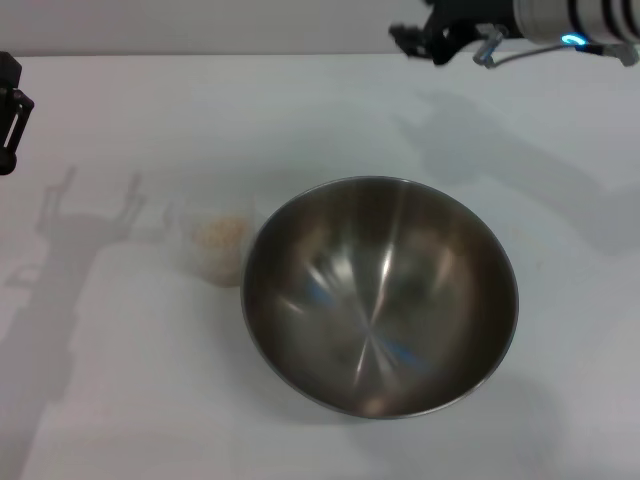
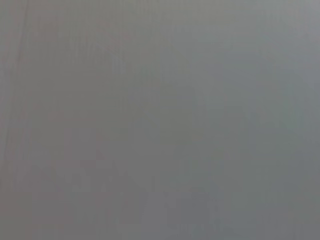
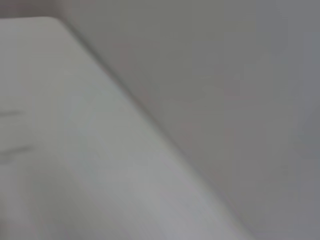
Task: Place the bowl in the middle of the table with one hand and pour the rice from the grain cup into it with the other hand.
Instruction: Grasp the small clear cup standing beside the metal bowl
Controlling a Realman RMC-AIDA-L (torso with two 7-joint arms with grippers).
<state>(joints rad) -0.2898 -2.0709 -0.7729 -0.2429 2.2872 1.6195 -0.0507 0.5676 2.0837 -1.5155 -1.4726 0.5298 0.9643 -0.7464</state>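
The right claw (image 1: 440, 42) is hanging high over the far right of the worktop (image 1: 560, 330) and the left claw (image 1: 10, 115) is waiting at the left edge, neither gripping anything, and the left one's fingers are open, but I cannot tell how the right one's are set. The bowl (image 1: 380, 300) is sitting shiny, deep and empty near the middle, so placing looks done. The grain cup (image 1: 215, 245) is standing upright just beside its left rim with the pale rice (image 1: 222, 235) inside, so pouring remains.

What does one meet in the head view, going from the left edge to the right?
Black left pincer → small clear plastic grain cup holding beige rice → large shiny steel bowl → black right pincer above the white table.
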